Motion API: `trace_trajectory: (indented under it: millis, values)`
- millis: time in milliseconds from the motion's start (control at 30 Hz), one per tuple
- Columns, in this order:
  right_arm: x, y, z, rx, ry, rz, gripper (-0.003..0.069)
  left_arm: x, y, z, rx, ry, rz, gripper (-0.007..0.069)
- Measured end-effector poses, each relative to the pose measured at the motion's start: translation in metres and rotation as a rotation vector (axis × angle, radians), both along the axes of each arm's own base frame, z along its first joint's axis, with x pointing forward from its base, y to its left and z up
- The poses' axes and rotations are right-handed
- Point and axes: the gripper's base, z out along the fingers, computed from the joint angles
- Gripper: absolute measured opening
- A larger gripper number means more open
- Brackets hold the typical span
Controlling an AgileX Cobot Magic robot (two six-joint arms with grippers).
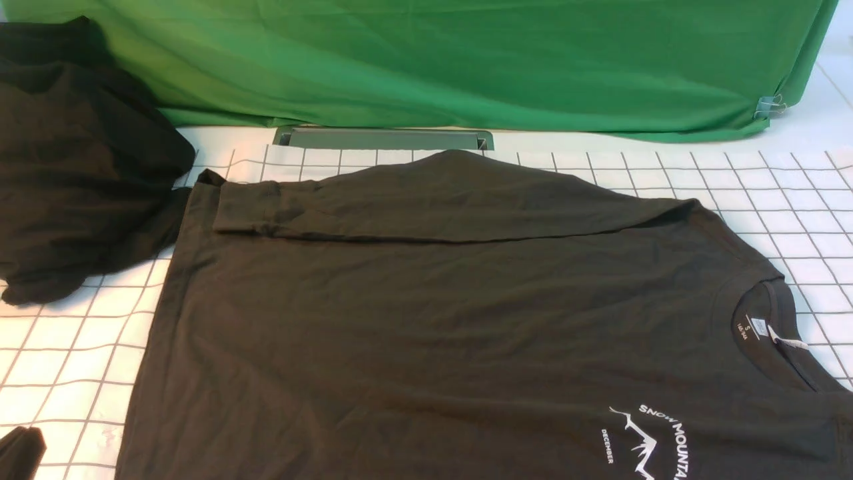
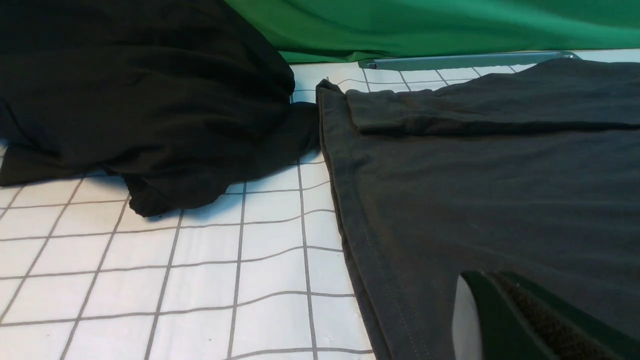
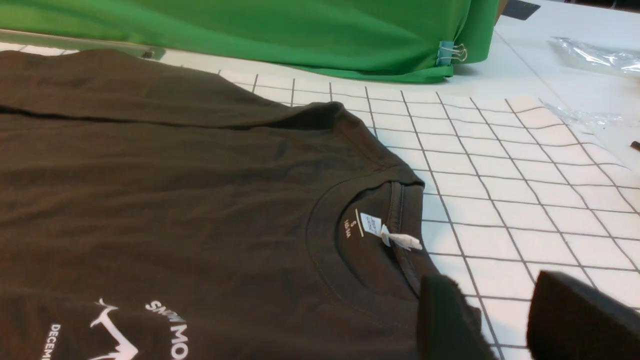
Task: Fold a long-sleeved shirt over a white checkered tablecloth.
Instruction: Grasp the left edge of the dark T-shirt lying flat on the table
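The shirt (image 1: 426, 320) lies print-up and spread flat on the tablecloth (image 1: 766, 200), collar (image 3: 360, 235) toward the robot's right and hem (image 2: 350, 210) toward its left. The far sleeve (image 1: 426, 200) is laid across the body along the far edge, which looks like the first fold, made to narrow the shirt. The near side runs out of the front view, so its sleeve cannot be judged. The left claw (image 2: 525, 320) is closed with nothing in it and hangs well above the tablecloth just outside the hem. The right claw (image 3: 495, 300) has a moderate gap with bare tablecloth showing through, beside the collar's near shoulder, probably placed to pinch that edge. A black heap (image 1: 73, 167) touches the hem's far corner and could snag there.
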Motion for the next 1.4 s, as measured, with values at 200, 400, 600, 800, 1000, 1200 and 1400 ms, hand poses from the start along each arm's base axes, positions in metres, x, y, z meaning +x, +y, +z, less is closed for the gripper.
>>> trace_trajectory:
  millis: [200, 400, 600, 800, 1000, 1200, 1400]
  values:
    - [0.0, 0.0, 0.0, 0.0, 0.0, 0.0, 0.0242, 0.0, 0.0, 0.0, 0.0, 0.0, 0.0, 0.0003]
    - [0.0, 0.0, 0.0, 0.0, 0.0, 0.0, 0.0242, 0.0, 0.0, 0.0, 0.0, 0.0, 0.0, 0.0003]
    - [0.0, 0.0, 0.0, 0.001, 0.0, 0.0, 0.0242, 0.0, 0.0, 0.0, 0.0, 0.0, 0.0, 0.0003]
    - [0.0, 0.0, 0.0, 0.0, 0.0, 0.0, 0.0242, 0.001, 0.0, 0.007, -0.085, -0.071, 0.012, 0.0003]
    - [0.0, 0.0, 0.0, 0.0, 0.0, 0.0, 0.0242, 0.001, 0.003, 0.023, -0.507, -0.239, 0.054, 0.0003]
    - [0.0, 0.0, 0.0, 0.0, 0.0, 0.0, 0.0242, -0.003, 0.013, 0.041, -0.635, -0.467, 0.097, 0.0003]
    - [0.0, 0.0, 0.0, 0.0, -0.001, 0.0, 0.0242, -0.018, 0.019, 0.078, -0.769, -0.766, 0.042, 0.0003]
